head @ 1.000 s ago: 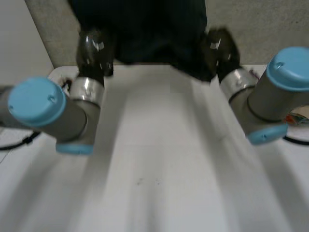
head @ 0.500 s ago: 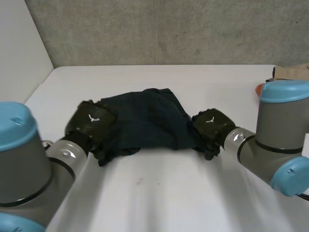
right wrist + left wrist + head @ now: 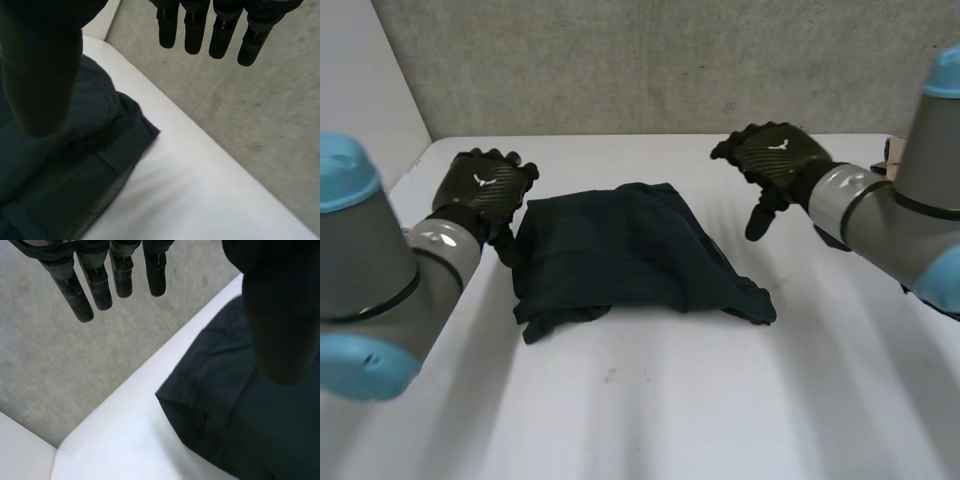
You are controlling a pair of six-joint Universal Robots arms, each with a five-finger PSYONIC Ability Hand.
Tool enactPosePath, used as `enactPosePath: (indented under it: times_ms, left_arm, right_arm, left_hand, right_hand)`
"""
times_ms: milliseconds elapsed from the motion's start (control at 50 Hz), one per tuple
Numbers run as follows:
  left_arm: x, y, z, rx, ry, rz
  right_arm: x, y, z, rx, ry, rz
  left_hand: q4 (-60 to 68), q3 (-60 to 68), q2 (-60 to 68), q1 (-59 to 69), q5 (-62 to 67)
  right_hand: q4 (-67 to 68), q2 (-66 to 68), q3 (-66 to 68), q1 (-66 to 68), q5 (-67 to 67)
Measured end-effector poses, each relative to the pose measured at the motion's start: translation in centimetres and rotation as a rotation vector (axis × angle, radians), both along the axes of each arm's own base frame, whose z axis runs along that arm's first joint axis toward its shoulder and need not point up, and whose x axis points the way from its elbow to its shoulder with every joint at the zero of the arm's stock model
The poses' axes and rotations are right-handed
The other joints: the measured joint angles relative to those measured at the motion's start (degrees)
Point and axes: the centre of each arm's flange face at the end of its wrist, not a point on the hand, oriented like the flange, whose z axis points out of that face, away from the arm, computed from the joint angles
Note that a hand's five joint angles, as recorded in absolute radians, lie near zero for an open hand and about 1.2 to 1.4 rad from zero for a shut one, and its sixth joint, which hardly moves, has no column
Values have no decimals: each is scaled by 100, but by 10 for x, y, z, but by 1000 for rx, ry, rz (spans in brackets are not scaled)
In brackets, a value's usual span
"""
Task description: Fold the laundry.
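A dark navy garment (image 3: 630,255) lies folded in a rough rectangle on the white table (image 3: 650,410), with rumpled corners toward the front. My left hand (image 3: 485,190) hovers just beside its left edge, open, holding nothing. My right hand (image 3: 775,160) hangs above and to the right of the cloth, open too, its thumb pointing down. In the left wrist view the straight fingers (image 3: 95,282) stand apart from the thumb, with the garment (image 3: 235,420) below. In the right wrist view the fingers (image 3: 220,30) are spread over the table's far edge, and the garment (image 3: 65,170) lies under the thumb.
A grey wall (image 3: 650,60) rises behind the table's far edge. A tan and orange object (image 3: 890,150) peeks out at the far right edge, behind my right arm. Bare tabletop stretches in front of the cloth.
Both hands let go of the garment's front corners, opened and rose away toward the back. The cloth stays flat where it was laid.
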Motion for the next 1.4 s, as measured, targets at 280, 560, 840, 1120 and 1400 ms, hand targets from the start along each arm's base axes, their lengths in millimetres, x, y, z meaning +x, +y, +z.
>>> enactPosePath:
  times_ms: [280, 560, 840, 1120, 1400]
  left_arm:
    - [-14, -69, -79, 139, -4, -143]
    - [-34, -84, -98, 124, 3, -198]
    - [-19, -22, -17, 12, -1, -117]
    - [18, 81, -18, 45, -215, -184]
    - [24, 80, 25, -65, -145, -137]
  right_arm:
    - [32, -37, -89, 181, -12, 74]
    - [48, -33, -117, 208, -1, 108]
    - [20, 14, -46, 116, 84, 129]
    - [-20, 48, -39, 87, 293, 123]
    - [36, -20, -41, -201, 120, 133]
  left_hand:
    - [75, 30, 105, 33, 124]
    - [5397, 5264, 5367, 4711, 5086]
    - [5414, 5340, 5446, 4711, 5086]
    - [2690, 2596, 2660, 2330, 2748]
    - [390, 331, 424, 333, 396]
  right_hand:
    - [263, 253, 352, 22, 512]
    - [5165, 5211, 5236, 4313, 5170]
    - [5266, 5211, 5315, 4753, 5390]
    - [1726, 1776, 1804, 1667, 1771]
    - [622, 812, 786, 679, 653]
